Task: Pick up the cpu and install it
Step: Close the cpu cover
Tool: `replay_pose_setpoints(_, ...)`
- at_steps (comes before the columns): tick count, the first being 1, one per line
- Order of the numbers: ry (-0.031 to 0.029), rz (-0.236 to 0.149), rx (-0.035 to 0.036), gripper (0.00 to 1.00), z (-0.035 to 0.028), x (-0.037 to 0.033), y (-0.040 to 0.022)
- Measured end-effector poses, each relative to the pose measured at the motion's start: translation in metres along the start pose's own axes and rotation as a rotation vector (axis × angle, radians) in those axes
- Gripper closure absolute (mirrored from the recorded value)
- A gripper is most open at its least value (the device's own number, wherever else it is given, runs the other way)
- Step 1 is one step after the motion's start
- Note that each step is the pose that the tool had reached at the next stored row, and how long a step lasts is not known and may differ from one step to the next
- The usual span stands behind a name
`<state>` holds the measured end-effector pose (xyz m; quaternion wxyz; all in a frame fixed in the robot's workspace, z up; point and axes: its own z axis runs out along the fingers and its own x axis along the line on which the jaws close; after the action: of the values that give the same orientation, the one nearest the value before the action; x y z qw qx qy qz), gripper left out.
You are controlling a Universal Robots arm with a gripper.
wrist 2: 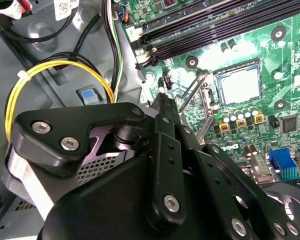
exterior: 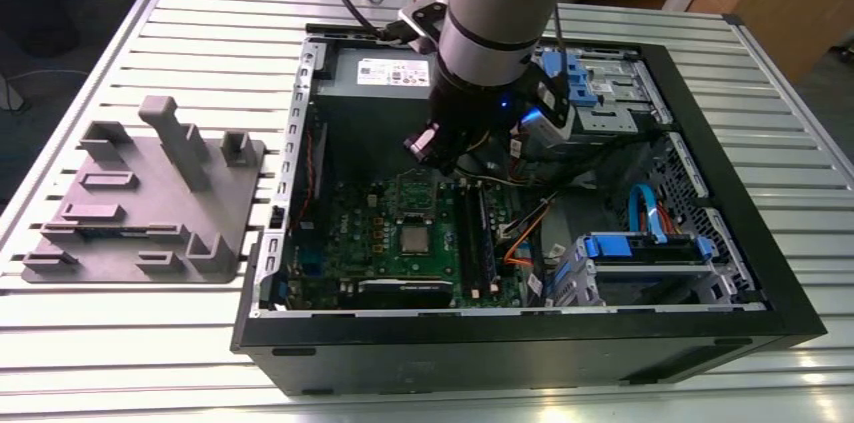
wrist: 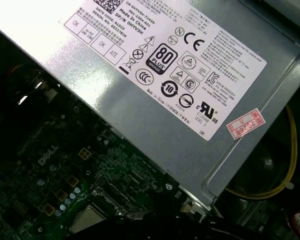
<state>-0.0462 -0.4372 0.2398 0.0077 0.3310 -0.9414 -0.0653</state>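
Reaching down into the case (exterior: 534, 358), arm (exterior: 491, 38) hangs near the cpu (exterior: 416, 239).

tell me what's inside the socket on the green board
The cpu lies in the socket, its silver top showing. Whatever is under it is covered.

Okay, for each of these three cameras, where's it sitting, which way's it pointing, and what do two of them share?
Exterior view: off the arm, high up, looking down into the open computer case; the arm reaches in.
Second wrist view: on the arm, looking past the gripper at the motherboard, cpu lying in its socket.
First wrist view: on the arm, facing the power supply; a dark sliver, probably the gripper.
Shared: all three show the motherboard and cpu.
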Motion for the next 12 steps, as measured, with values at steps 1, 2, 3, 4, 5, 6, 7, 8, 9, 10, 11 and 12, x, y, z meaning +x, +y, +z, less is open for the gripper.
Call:
replay_pose_setpoints(1,0.0004,-0.004,-0.0001,0.9,-0.0001,0.0,0.0)
replay_pose_setpoints(2,0.0009,-0.008,-0.0004,0.9,-0.0002,0.0,0.0)
replay_pose_setpoints(3,0.0016,-0.013,-0.0004,0.9,-0.0003,0.0,0.0)
replay_pose_setpoints(4,0.0023,-0.018,-0.0004,0.9,-0.0005,0.0,0.0)
replay_pose_setpoints(5,0.003,-0.023,-0.0005,0.9,-0.0006,0.0001,0.0)
replay_pose_setpoints(6,0.0038,-0.028,-0.0006,0.9,-0.0008,0.0,0.0)
replay_pose_setpoints(7,0.0046,-0.032,-0.0006,0.9,-0.0012,0.0001,0.0)
replay_pose_setpoints(8,0.0051,-0.036,-0.0008,0.9,-0.0015,0.0001,0.0001)
replay_pose_setpoints(9,0.0054,-0.04,-0.001,0.9,-0.0019,0.0001,0.0001)
replay_pose_setpoints(10,0.0057,-0.043,-0.0011,0.9,-0.0022,0.0,0.0002)
replay_pose_setpoints(11,0.0059,-0.045,-0.0012,0.9,-0.0024,0.0001,0.0002)
replay_pose_setpoints(12,0.0061,-0.048,-0.0014,0.9,-0.0025,0.0001,0.0001)
